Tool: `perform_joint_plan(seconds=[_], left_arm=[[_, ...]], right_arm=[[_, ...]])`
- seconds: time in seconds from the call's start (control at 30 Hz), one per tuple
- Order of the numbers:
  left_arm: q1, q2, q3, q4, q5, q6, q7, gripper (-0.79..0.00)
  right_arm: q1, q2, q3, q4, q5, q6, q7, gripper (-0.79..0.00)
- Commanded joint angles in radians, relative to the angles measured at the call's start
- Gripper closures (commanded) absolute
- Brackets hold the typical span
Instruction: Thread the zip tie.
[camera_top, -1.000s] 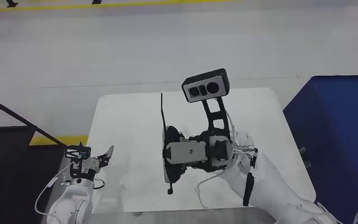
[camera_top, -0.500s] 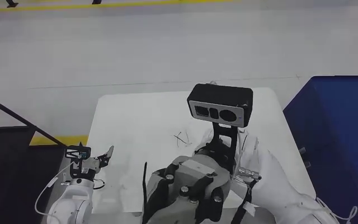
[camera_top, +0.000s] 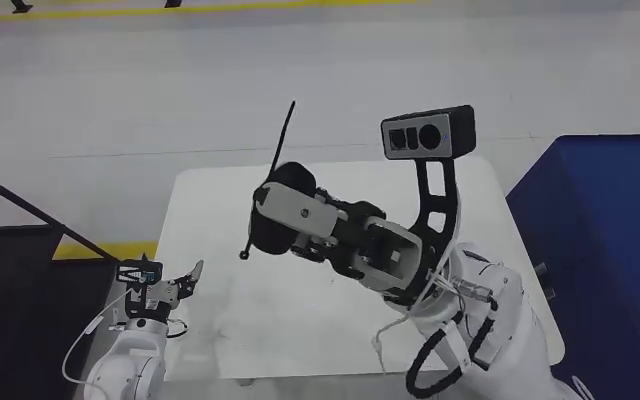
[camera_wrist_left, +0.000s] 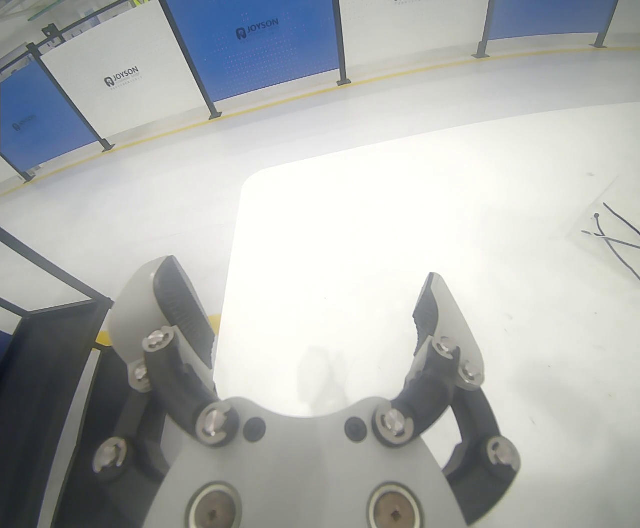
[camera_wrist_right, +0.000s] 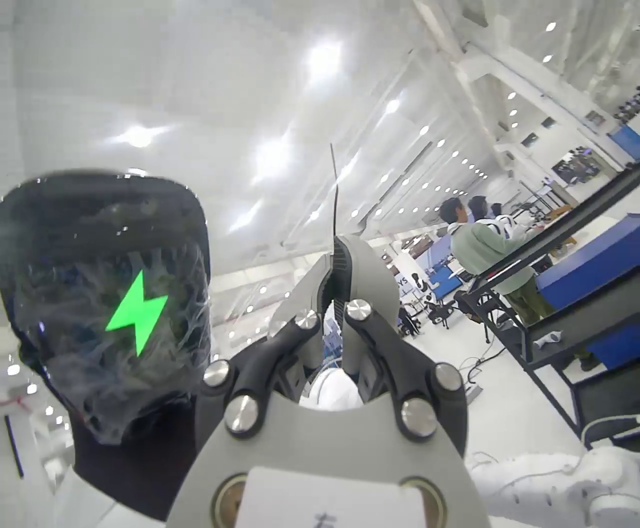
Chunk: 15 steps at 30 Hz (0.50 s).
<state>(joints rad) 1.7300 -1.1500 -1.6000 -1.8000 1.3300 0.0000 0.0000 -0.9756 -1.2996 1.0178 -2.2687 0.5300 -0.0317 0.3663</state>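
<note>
Since half a second ago our right arm has swung down from above the table's near edge and out toward the far left, carrying the zip tie (camera_top: 284, 133) with it, while our left gripper (camera_wrist_left: 300, 285) stays parked over the near left corner. As for containers, we see a blue box (camera_top: 585, 230) standing just beside the right edge of the white table (camera_top: 210, 210); what it holds we cannot tell. A few loose black ties (camera_wrist_left: 620, 242) lie crossed on a piece of clear film (camera_wrist_left: 615, 200) toward the middle of the table, well apart from the left gripper; whether that film is a bag or a flat sheet we cannot tell. From above, the raised right arm stands in front of that part of the table. The right gripper (camera_wrist_right: 334, 252) is clenched on the zip tie, its fingers (camera_wrist_right: 367, 272) pressed together on the strap, with the thin tail standing out past the fingertips. Seen from above, the tie is held in the air over the table, its tail slanting toward the far side and its head end toward the near left. The left gripper's fingers are spread wide with nothing between them.
</note>
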Motion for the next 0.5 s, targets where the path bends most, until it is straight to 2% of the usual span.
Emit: perform_joint_plan(seconds=[0.0, 0.17, 0.3, 0.47], left_arm=[[0.0, 0.0, 0.0, 0.0, 0.0, 0.0, 0.0, -0.785], [0.0, 0.0, 0.0, 0.0, 0.0, 0.0, 0.0, -0.785], [0.0, 0.0, 0.0, 0.0, 0.0, 0.0, 0.0, -0.785], [0.0, 0.0, 0.0, 0.0, 0.0, 0.0, 0.0, -0.785]], right_arm=[[-0.028, 0.003, 0.01, -0.03, 0.009, 0.077, -0.003, 0.0], [-0.084, 0.011, 0.022, -0.081, 0.045, 0.233, 0.024, 0.0], [-0.096, 0.015, 0.03, -0.081, 0.097, 0.312, 0.077, 0.0], [-0.098, 0.013, 0.039, -0.081, 0.188, 0.325, 0.126, 0.0]])
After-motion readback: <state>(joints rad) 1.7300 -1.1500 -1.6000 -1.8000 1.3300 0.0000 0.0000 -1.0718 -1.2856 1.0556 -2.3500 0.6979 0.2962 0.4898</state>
